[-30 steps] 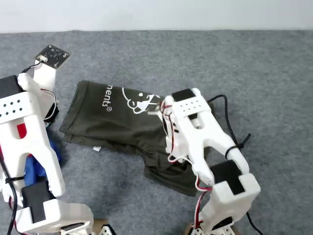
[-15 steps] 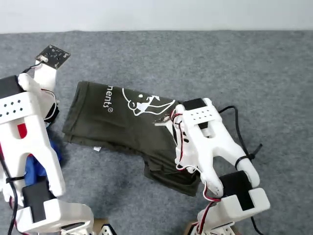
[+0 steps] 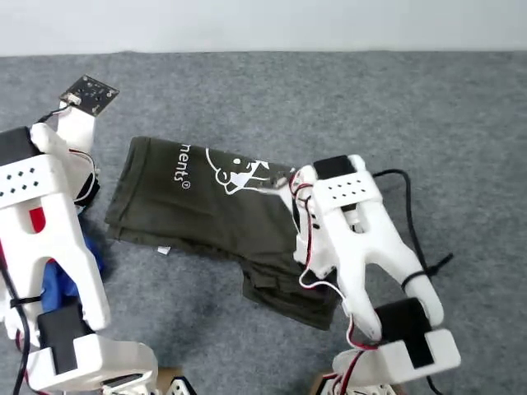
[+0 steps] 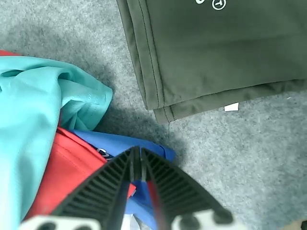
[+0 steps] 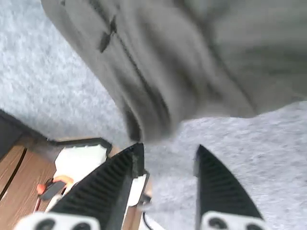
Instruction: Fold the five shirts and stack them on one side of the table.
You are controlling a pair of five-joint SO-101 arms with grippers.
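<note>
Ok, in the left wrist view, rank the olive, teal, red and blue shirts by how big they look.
1. olive shirt
2. teal shirt
3. red shirt and blue shirt: too close to rank, and both lie partly behind the fingers.

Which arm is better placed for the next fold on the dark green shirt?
Right. Its jaws are open at the dark green shirt; the left arm's are shut over the coloured shirts.

The table (image 3: 461,123) I'm working over is covered in a grey, carpet-like fabric. I see a plain pale wall (image 3: 263,25) running along its far side. Brown wooden boards (image 5: 13,167) show beyond its near edge. The light looks soft and even.
</note>
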